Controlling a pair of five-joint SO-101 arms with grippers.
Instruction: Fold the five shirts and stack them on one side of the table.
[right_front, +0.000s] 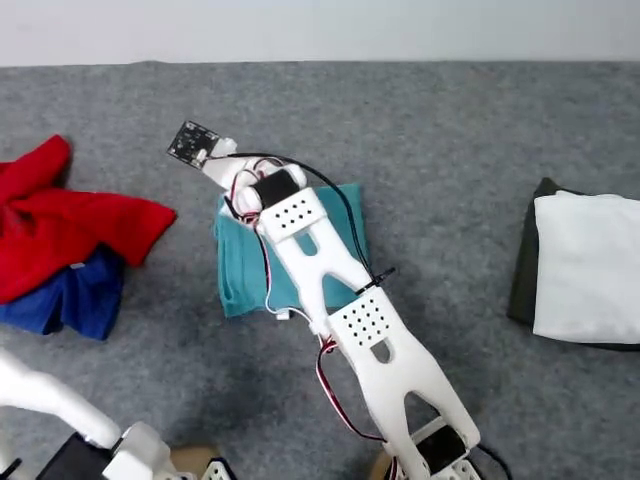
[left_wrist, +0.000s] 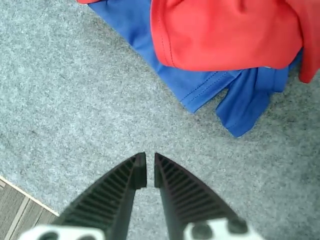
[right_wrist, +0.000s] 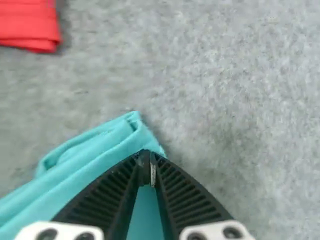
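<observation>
The right arm (right_front: 340, 300) stretched from its base at the near edge diagonally away and toward the left side, its two white links almost in one line and its wrist (right_front: 268, 195) bent downward at the far end. The right tool (right_wrist: 151, 167) had its black ribbed jaws drawn together, tips meeting. The left arm (right_front: 55, 400) sat low at the near left corner. The left tool (left_wrist: 150, 171) pointed downward, its jaws closed to a thin slit.

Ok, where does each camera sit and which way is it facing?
High: overhead, facing down at the table; left arm, right arm show.
Left wrist: on the left arm, facing blue shirt and red shirt; left gripper shows.
Right wrist: on the right arm, facing teal shirt; right gripper shows.
Shared: both wrists catch the red shirt.
</observation>
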